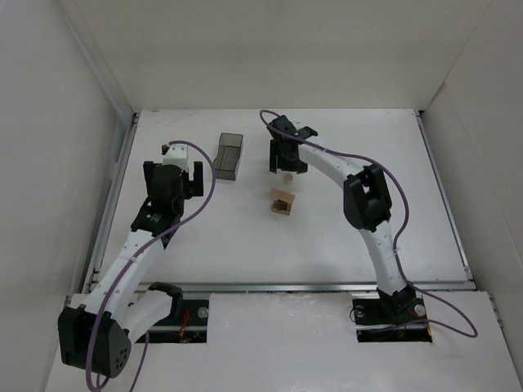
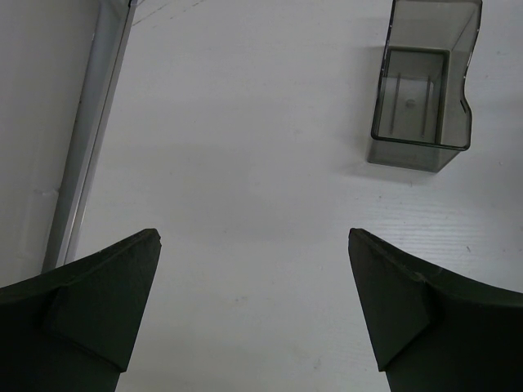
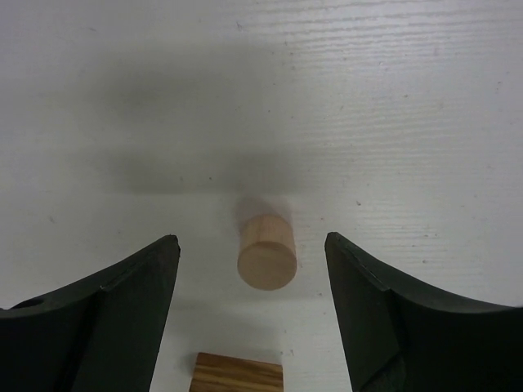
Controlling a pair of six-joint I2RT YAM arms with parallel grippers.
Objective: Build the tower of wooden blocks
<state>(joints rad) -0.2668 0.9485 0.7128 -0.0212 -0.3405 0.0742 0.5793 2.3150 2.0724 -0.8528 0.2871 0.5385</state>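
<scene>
A small stack of light-tan wood blocks [image 1: 283,201] stands mid-table. A short wooden cylinder [image 1: 288,177] stands upright just beyond it. In the right wrist view the cylinder [image 3: 266,251] sits between my open fingers, untouched, and a block's top edge [image 3: 239,372] shows at the bottom. My right gripper [image 1: 284,167] hovers open over the cylinder. My left gripper [image 1: 181,175] is open and empty over bare table, left of the bin.
A dark translucent grey bin [image 1: 230,154] lies at the back, between the two grippers; it shows empty in the left wrist view [image 2: 423,90]. A metal rail [image 2: 86,139] runs along the table's left edge. White walls enclose the table.
</scene>
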